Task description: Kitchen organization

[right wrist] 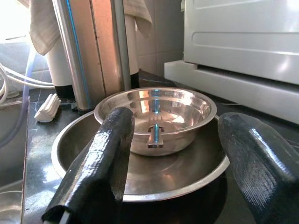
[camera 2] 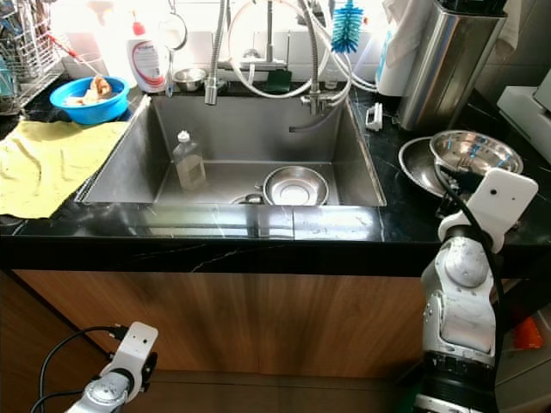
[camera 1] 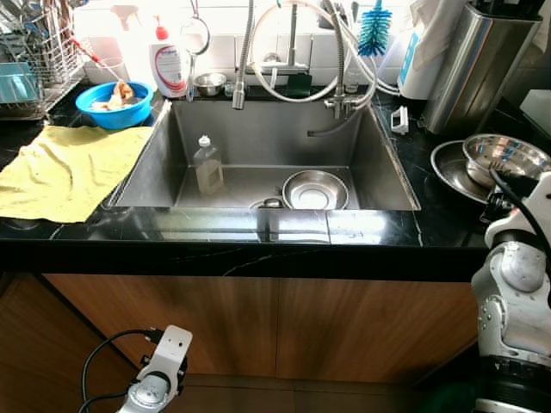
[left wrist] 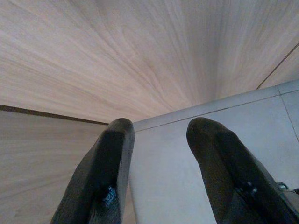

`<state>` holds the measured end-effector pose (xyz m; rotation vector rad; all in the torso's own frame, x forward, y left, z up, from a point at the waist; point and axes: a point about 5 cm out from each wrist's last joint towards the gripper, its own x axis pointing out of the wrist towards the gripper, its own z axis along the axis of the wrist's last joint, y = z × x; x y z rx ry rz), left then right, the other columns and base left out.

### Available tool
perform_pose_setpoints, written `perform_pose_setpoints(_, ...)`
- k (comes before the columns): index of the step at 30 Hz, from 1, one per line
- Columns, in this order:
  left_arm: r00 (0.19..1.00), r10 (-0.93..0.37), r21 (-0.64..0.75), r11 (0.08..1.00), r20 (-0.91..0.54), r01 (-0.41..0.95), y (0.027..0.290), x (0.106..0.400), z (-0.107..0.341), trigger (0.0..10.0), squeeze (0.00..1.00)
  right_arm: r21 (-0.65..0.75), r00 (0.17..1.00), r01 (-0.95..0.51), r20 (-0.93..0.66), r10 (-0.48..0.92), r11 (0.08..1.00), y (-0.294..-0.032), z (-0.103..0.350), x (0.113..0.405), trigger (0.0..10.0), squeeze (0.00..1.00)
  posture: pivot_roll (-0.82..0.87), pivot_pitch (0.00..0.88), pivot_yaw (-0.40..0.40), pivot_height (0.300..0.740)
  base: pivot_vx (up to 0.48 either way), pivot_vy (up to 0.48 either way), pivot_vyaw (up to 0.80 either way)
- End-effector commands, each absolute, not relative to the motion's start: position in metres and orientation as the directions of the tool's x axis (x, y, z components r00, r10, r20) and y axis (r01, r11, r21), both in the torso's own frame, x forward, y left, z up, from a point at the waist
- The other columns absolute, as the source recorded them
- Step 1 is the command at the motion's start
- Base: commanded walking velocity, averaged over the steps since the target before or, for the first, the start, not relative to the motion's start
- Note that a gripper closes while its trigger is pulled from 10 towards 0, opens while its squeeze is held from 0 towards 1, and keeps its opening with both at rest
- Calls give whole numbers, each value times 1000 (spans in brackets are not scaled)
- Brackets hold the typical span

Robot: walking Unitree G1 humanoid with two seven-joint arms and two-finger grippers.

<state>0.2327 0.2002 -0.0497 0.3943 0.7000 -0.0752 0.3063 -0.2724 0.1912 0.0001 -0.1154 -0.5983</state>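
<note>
Right gripper is being held at counter height with its two black fingers spread wide apart, nothing between them, aimed at a small steel bowl. That bowl is being carried inside a wider, shallower steel bowl on the black countertop to the right of the sink. From the head cameras, the right arm is being seen raised just in front of the counter edge, near the stacked bowls.

Left gripper is being held low, fingers parted and empty, pointed at the wooden cabinet front and a pale floor. The left arm is being seen hanging below the counter.

Inside the sink, a clear bottle is being seen standing upright near the left wall, and a round steel dish is lying on the basin floor to its right, apart from it. A pull-down faucet is hanging over the back edge.

Left of the sink, a yellow cloth is being seen spread on the counter, with a blue bowl behind it holding some food. A white soap bottle with a red cap is standing beside the blue bowl. A blue brush is standing behind the sink, and a tall steel canister is standing behind the stacked bowls.
</note>
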Motion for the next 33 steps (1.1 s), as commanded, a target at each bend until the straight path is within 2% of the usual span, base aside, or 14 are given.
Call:
perform_pose_setpoints(1, 747, 72, 335, 919, -661, 209, 203, 227, -53, 10000, 0, 38, 820, 563, 100, -564, 825, -276, 194, 309, 10000, 0, -45, 0, 18, 740, 0, 0, 0)
perform_pose_setpoints(9, 746, 73, 336, 919, -662, 208, 204, 227, -54, 10000, 0, 40, 820, 564, 91, -565, 825, -279, 196, 314, 10000, 0, -44, 0, 18, 740, 0, 0, 0)
perform_pose_setpoints(10, 746, 73, 336, 919, -662, 208, 204, 227, -53, 10000, 0, 41, 820, 565, 89, -566, 824, -279, 196, 315, 8627, 0, -42, 0, 18, 740, 0, 0, 0)
perform_pose_setpoints(12, 746, 73, 336, 919, -662, 208, 204, 227, -53, 10000, 0, 41, 820, 565, 89, -566, 824, -279, 196, 315, 8627, 0, -42, 0, 18, 740, 0, 0, 0)
perform_pose_setpoints(13, 746, 73, 336, 919, -661, 208, 204, 227, -53, 10000, 0, 39, 820, 564, 89, -566, 825, -278, 196, 315, 2941, 0, -42, 0, 18, 740, 0, 0, 0)
perform_pose_setpoints(14, 747, 73, 336, 919, -660, 207, 204, 227, -53, 10000, 0, 33, 820, 568, 70, -569, 823, -278, 194, 316, 1255, 0, -41, 0, 18, 740, 0, 0, 0)
perform_pose_setpoints(16, 748, 73, 336, 919, -660, 207, 204, 227, -53, 10000, 0, 31, 819, 570, 62, -570, 821, -279, 193, 316, 1255, 0, -41, 0, 18, 740, 0, 0, 0)
perform_pose_setpoints(17, 748, 73, 336, 919, -660, 207, 204, 228, -53, 10000, 0, 29, 819, 570, 53, -571, 821, -279, 191, 316, 1686, 0, -41, 0, 17, 740, 0, 0, 0)
perform_pose_setpoints(21, 748, 73, 336, 919, -660, 207, 204, 228, -53, 10000, 0, 27, 822, 568, 42, -568, 823, -279, 190, 317, 2000, 0, -41, 0, 17, 740, 0, 0, 0)
perform_pose_setpoints(23, 748, 73, 336, 919, -660, 207, 204, 228, -53, 10000, 0, 27, 823, 566, 38, -567, 824, -280, 189, 317, 2588, 0, -42, 0, 18, 740, 0, 0, 0)
perform_pose_setpoints(26, 748, 73, 336, 919, -660, 207, 204, 228, -53, 10000, 0, 29, 822, 568, 40, -569, 823, -280, 190, 317, 2549, 0, -41, 0, 17, 740, 0, 0, 0)
perform_pose_setpoints(27, 748, 73, 336, 919, -659, 206, 204, 228, -53, 10000, 0, 31, 822, 567, 41, -568, 823, -280, 190, 318, 0, 0, -41, 0, 17, 740, 0, 0, 0)
perform_pose_setpoints(33, 748, 74, 336, 919, -659, 206, 204, 228, -53, 10000, 0, 33, 824, 564, 43, -565, 825, -279, 191, 319, 0, 0, -41, 0, 17, 740, 0, 0, 0)
